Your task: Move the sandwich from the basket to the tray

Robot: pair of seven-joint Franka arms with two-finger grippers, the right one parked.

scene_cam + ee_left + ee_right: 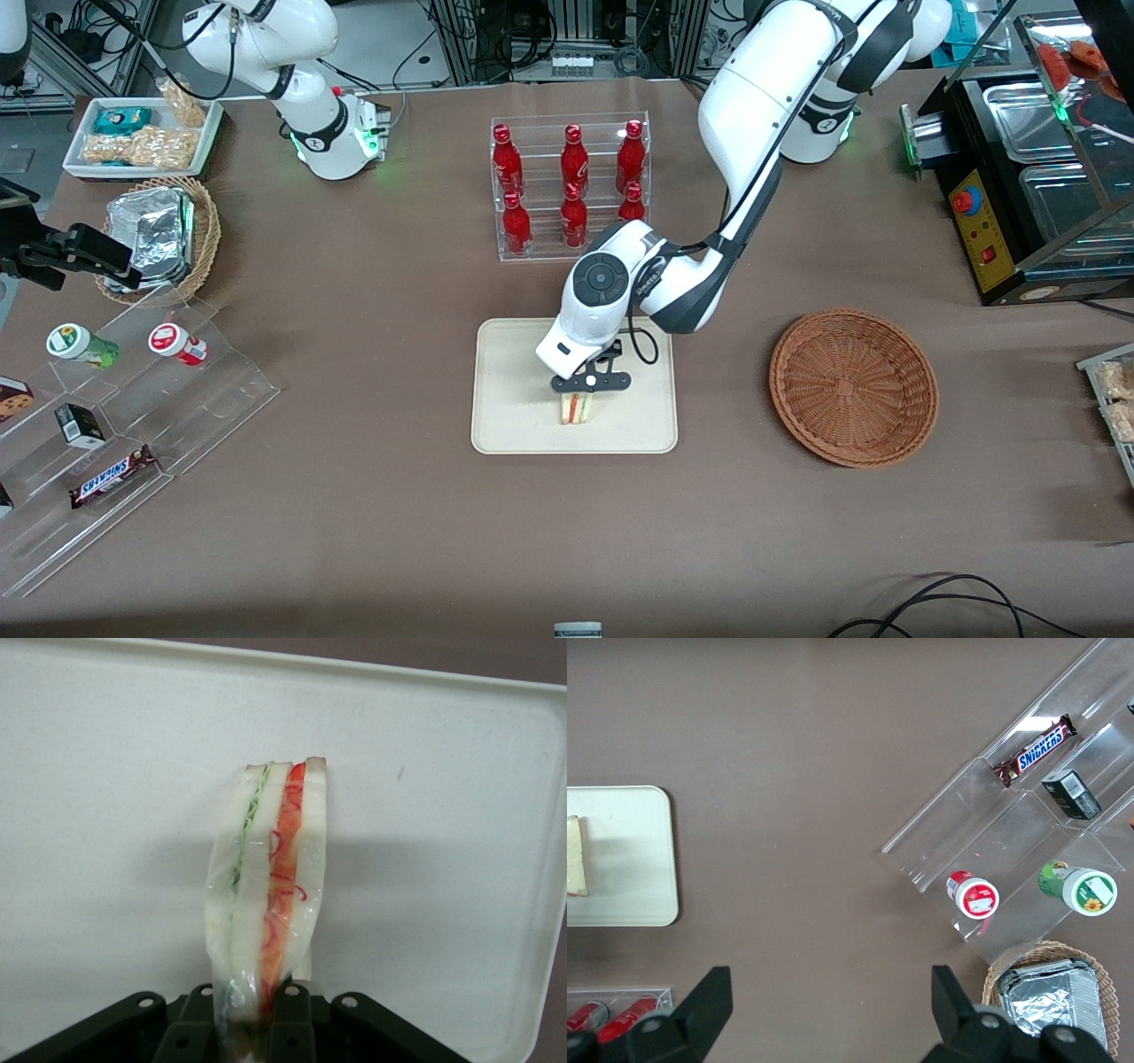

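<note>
One sandwich (577,408) stands on edge inside the tray (514,425) in the front view; we see the gripper (585,396) directly above, clamped narrowly on it. At three o'clock from the tray lies the basket (853,386); at twelve, red bottles (571,184).

From the left wrist, we see the fingers (291,1014) pinching the wrapped sandwich (266,895) over the tray (106,815).

From the right wrist, we see the sandwich (575,856) on the tray (629,895).
</note>
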